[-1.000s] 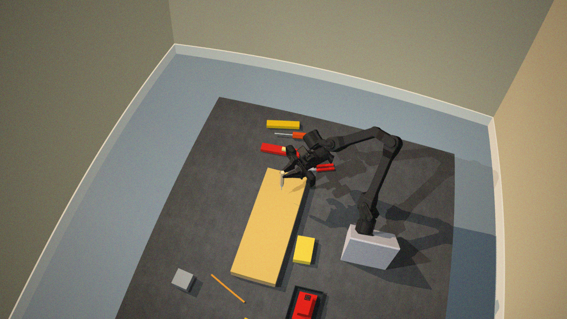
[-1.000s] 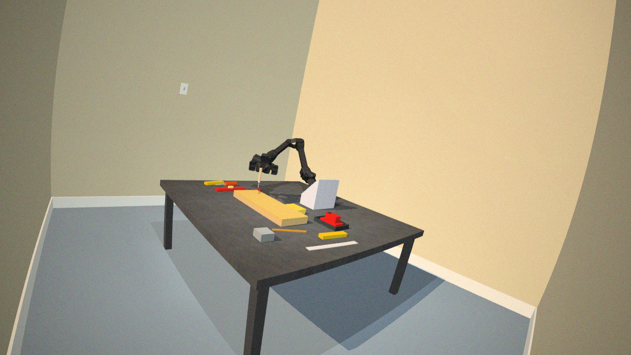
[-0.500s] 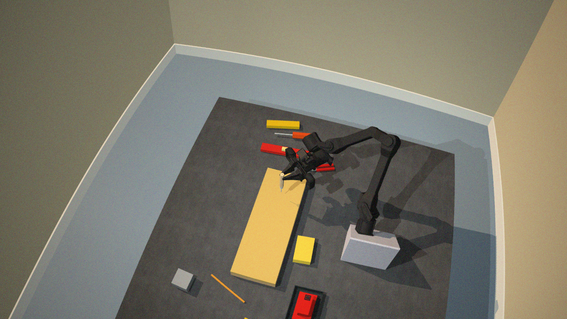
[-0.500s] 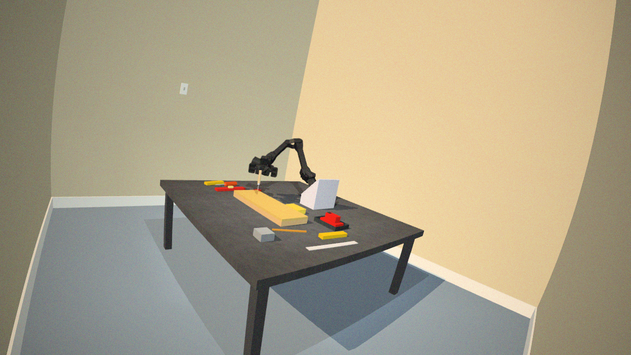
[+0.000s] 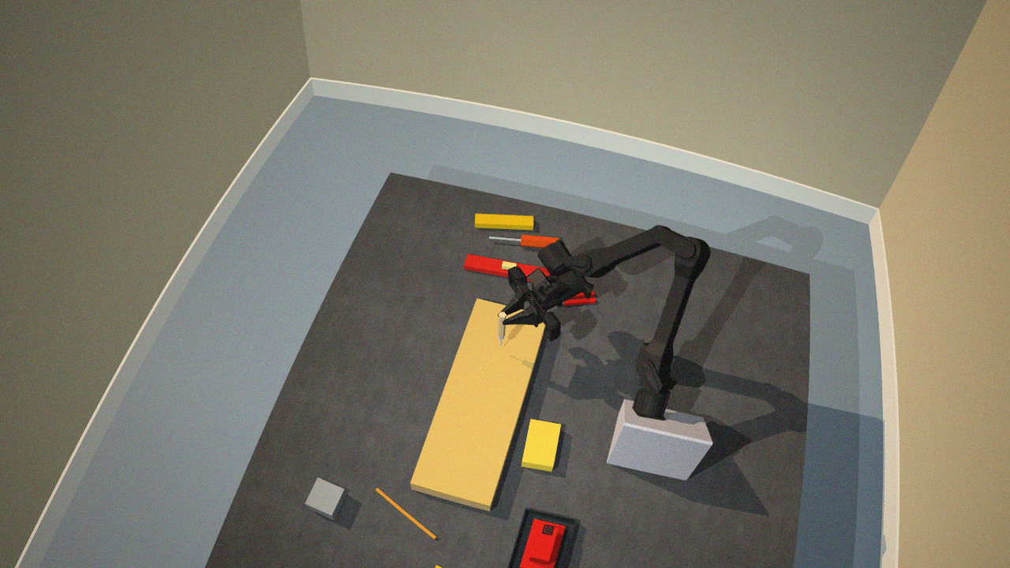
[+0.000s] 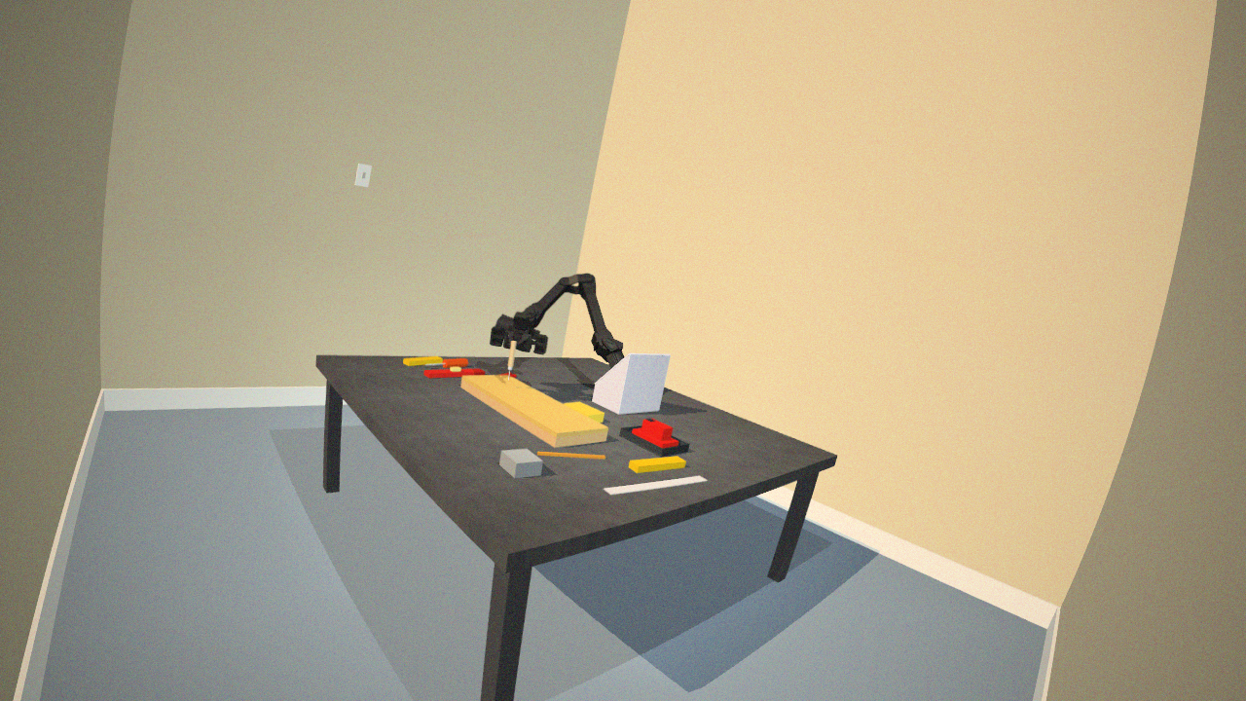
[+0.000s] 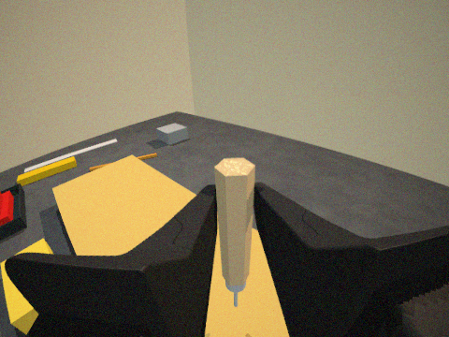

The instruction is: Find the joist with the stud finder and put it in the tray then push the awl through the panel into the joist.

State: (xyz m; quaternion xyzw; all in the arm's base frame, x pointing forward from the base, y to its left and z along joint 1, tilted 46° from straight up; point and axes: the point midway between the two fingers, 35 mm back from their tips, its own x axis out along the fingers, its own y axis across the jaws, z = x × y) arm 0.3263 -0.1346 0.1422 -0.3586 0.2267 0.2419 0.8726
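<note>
My gripper [image 5: 503,317] [image 6: 513,342] [image 7: 235,193] is shut on the pale wooden handle of the awl [image 5: 501,330] [image 6: 512,355] [image 7: 235,229]. The awl stands about upright, point down, over the end of the tan floor panel [image 5: 469,424] [image 6: 532,409] [image 7: 122,206] farthest from the tray. Its tip is at or just above the panel's top; I cannot tell whether it touches. The red stud finder [image 5: 546,547] [image 6: 655,432] [image 7: 6,208] sits in the black tray [image 5: 520,534] [image 7: 21,215]. The joist is hidden.
A yellow block [image 5: 542,443] [image 6: 585,410] lies between panel and arm base [image 5: 656,448]. Beyond the panel are a red bar [image 5: 484,264], orange screwdriver [image 5: 538,241] and yellow bar [image 5: 503,222]. A grey block [image 5: 326,496] [image 7: 172,134] and orange stick [image 5: 405,513] lie near the other end.
</note>
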